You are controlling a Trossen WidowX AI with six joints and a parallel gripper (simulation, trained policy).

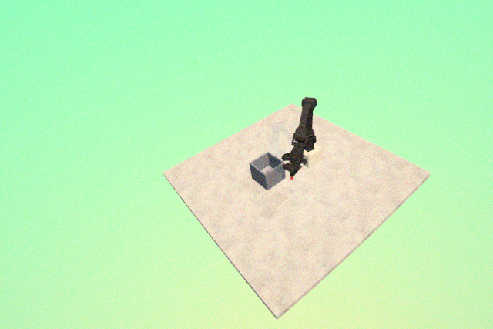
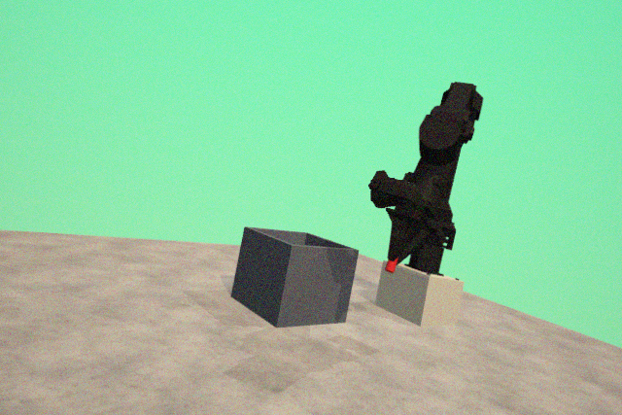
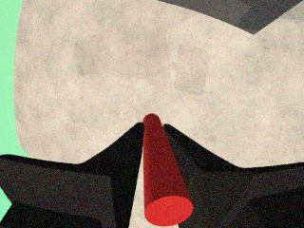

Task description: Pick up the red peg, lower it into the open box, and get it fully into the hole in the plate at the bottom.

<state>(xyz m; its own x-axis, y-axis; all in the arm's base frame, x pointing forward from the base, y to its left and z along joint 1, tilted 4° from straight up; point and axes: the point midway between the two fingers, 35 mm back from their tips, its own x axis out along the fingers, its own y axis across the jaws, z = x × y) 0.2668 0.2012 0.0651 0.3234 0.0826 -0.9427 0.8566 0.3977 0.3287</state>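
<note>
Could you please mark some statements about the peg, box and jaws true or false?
1. The jaws are shut on the peg. True.
2. The peg is inside the box. False: it is outside, beside the box.
3. The box has a lid on. False: its top is open.
4. The peg is red. True.
5. The arm's base is black. False: it is pale.
6. The box is grey. True.

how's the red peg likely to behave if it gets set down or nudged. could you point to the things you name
The red peg (image 1: 291,178) (image 2: 391,265) (image 3: 163,176) looks round and smooth, so it would probably roll if laid on its side. Being slim with a small flat end, it might tip easily if stood upright. It shows no bend between the jaws, so it's likely stiff.
</note>
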